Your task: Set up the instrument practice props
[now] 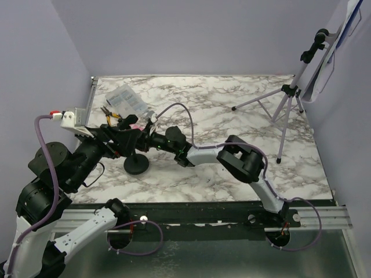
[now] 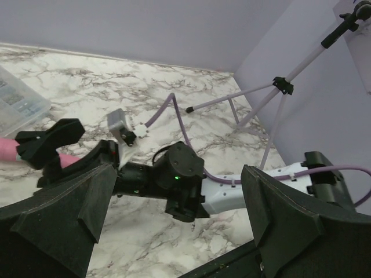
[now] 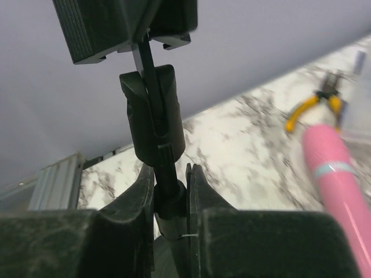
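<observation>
The small black mic stand (image 1: 135,165) is held upright and being moved over the table's left middle. My right gripper (image 1: 141,139) is shut on its thin stem (image 3: 168,194), just below the black clip joint (image 3: 152,110). The pink microphone (image 3: 335,174) lies on the table beyond the stand, apart from it; it also shows in the top view (image 1: 131,123). My left gripper (image 2: 179,214) is wide open and empty, hovering beside the stand's clip (image 2: 46,139). The lavender music-stand desk (image 1: 322,63) on its silver tripod (image 1: 284,104) stands at the far right, with white pages (image 1: 352,17) at its top.
Orange-handled pliers (image 1: 110,116) and a clear plastic compartment box (image 1: 124,101) lie at the back left, just behind the microphone. My right arm (image 1: 240,159) stretches across the table's middle. Lavender walls close the back and both sides.
</observation>
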